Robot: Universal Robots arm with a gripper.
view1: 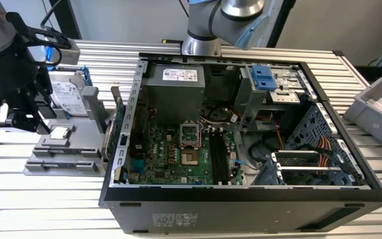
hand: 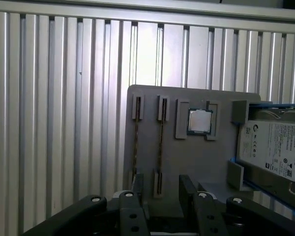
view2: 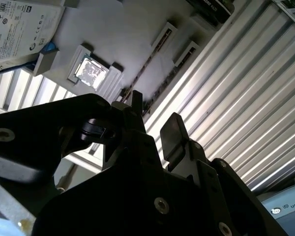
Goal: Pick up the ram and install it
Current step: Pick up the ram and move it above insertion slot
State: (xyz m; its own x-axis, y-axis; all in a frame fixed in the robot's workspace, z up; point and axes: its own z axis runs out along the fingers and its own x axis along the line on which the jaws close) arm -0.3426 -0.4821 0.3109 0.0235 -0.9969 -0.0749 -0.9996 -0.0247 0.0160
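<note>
The gripper (hand: pixel 161 181) is being held with its fingers apart and nothing clamped between them, over the gray holder (hand: pixel 201 160). The ram (hand: pixel 160 147) is being kept on edge in a holder slot, in line with the gap between the fingers. A second stick (hand: pixel 136 142) is being carried alongside, at the holder's edge farthest from the hard drive (hand: pixel 273 147). The holder is being borne by the slatted table (hand: pixel 64 123).
</note>
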